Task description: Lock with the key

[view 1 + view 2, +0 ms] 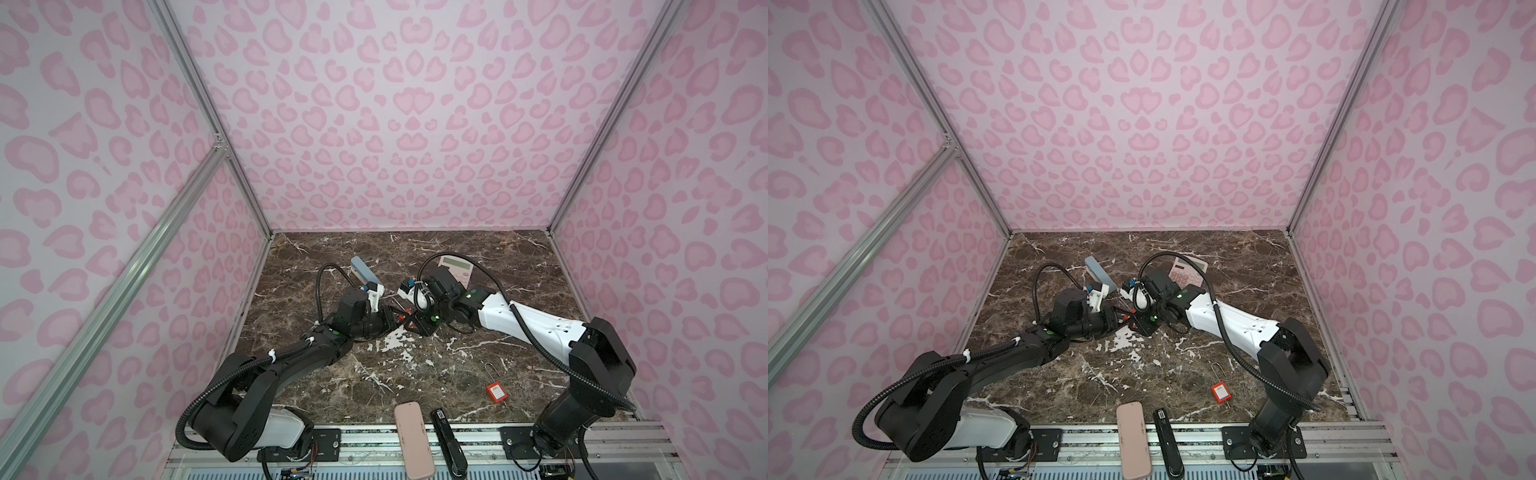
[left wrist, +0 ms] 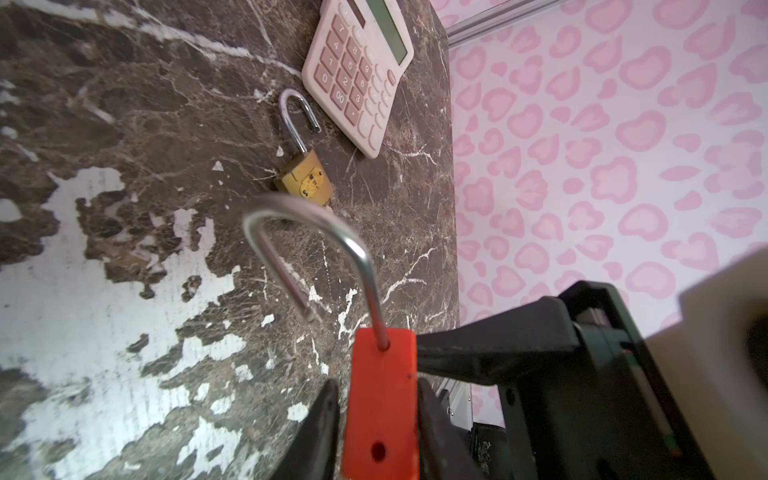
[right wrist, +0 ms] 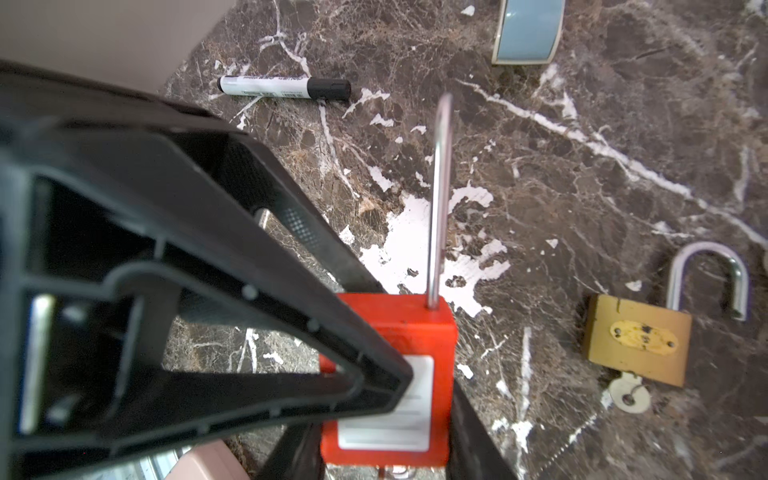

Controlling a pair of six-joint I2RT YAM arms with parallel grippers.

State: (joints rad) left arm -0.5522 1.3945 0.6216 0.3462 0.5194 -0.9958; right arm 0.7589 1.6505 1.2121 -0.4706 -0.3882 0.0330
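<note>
While a rounded pink case (image 1: 413,438) is lying at the marble counter's (image 1: 457,257) front edge, both hands are gripping a red plastic padlock (image 2: 380,399) mid-counter, shackle open: right hand pinching its narrow sides, left hand clamping its labelled face. Beyond, a brass padlock (image 2: 305,180) is lying by a pink calculator (image 2: 357,70).

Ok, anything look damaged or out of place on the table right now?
The marble tabletop is worn through to white patches near its middle. At the front edge, the pink case and black stapler overhang the table onto the rail. Nothing looks spilled.
</note>
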